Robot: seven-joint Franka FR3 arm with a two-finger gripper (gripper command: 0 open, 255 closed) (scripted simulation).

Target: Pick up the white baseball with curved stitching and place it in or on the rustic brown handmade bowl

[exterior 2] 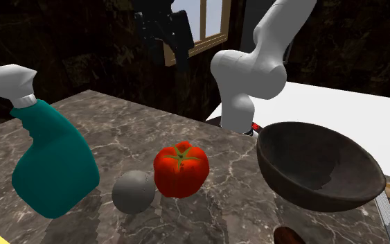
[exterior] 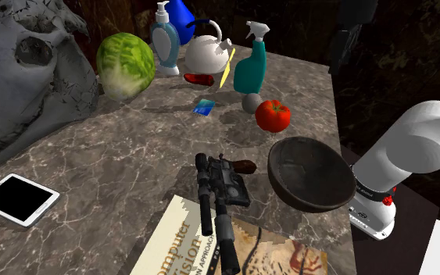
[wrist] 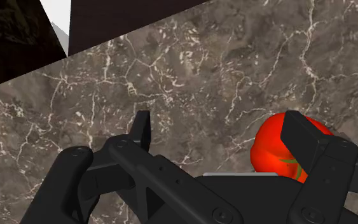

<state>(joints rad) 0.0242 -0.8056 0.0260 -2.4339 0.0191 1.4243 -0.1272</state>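
End effector (wrist: 219, 122) is spread apart and empty; grey baseball (exterior: 251, 102) looks light, hard, rolly, so I'd pinch across its middle.

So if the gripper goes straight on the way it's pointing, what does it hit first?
Likely the bare marble tabletop, seen between the open fingers of the gripper. The red tomato lies close by one finger and might be clipped; depth is unclear.
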